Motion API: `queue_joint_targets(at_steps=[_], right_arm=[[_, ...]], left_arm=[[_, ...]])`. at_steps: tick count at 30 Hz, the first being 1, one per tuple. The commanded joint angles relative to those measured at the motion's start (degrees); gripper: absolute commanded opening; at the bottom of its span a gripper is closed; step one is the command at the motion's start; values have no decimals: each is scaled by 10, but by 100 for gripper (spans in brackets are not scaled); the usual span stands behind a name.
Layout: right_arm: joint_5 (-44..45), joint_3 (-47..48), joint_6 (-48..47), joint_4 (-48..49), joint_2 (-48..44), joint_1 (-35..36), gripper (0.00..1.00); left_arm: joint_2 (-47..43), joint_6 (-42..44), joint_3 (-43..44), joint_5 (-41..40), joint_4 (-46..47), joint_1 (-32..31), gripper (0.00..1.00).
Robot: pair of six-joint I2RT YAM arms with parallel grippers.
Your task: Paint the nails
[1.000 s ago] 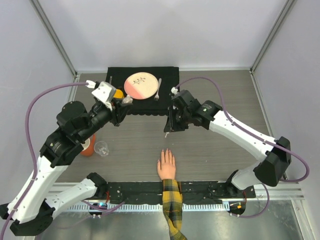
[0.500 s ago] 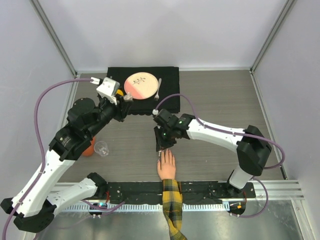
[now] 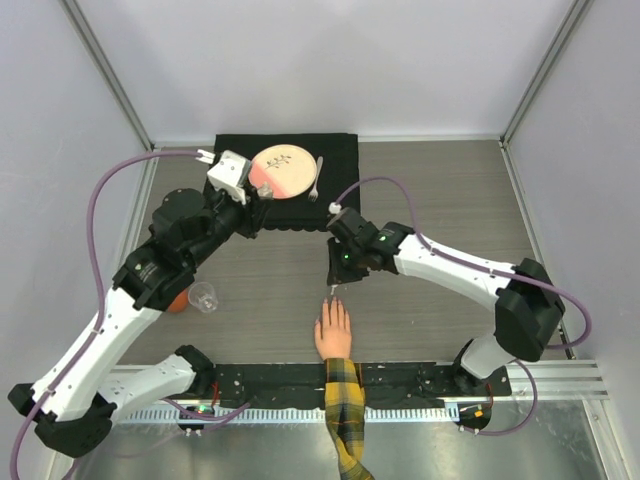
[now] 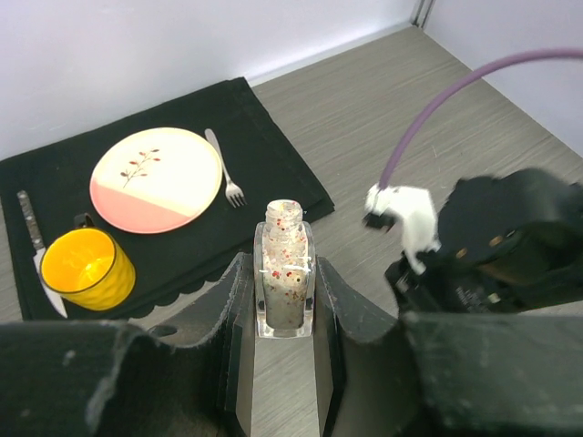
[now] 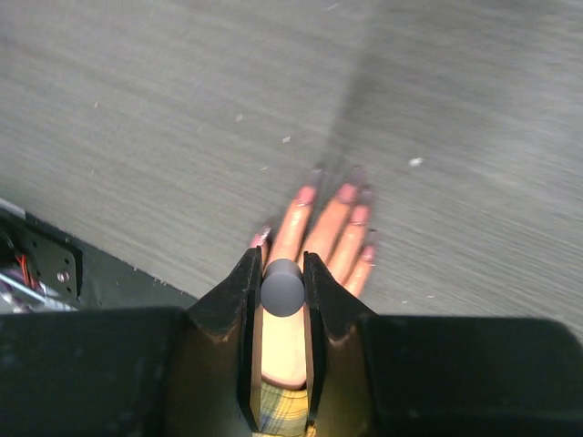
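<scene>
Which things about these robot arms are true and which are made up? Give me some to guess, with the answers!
1. The left gripper holds a small bottle with no cap on. True.
2. The right gripper is open and empty. False: it is shut on a grey round-topped handle, above the hand.
3. The hand lies flat on the table, fingers pointing away from the arm bases. True.
4. The fork lies on top of the plate. False: it lies beside the plate, on the black mat.
</scene>
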Motion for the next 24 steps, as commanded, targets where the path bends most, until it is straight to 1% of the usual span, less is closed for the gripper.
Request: queue_joint_targets(at_steps=[1, 5, 6, 9, 17, 24], right_arm=[[21, -39, 9, 26, -47, -38, 1], [19, -58, -6, 30, -48, -56, 1], [-1, -59, -10, 33, -47, -59, 1], [-9, -73, -12, 39, -40, -69, 1], [-32, -99, -6, 41, -39, -75, 1], [-46, -123, -4, 69, -25, -75, 1]], left_arm=[[30, -2, 5, 10, 81, -2, 0], [71, -14, 16, 14, 101, -2, 0], [79, -16, 21, 17, 101, -2, 0], [101, -22, 34, 25, 103, -2, 0], [116, -23, 36, 30, 112, -2, 0], [121, -25, 35, 32, 113, -2, 0]])
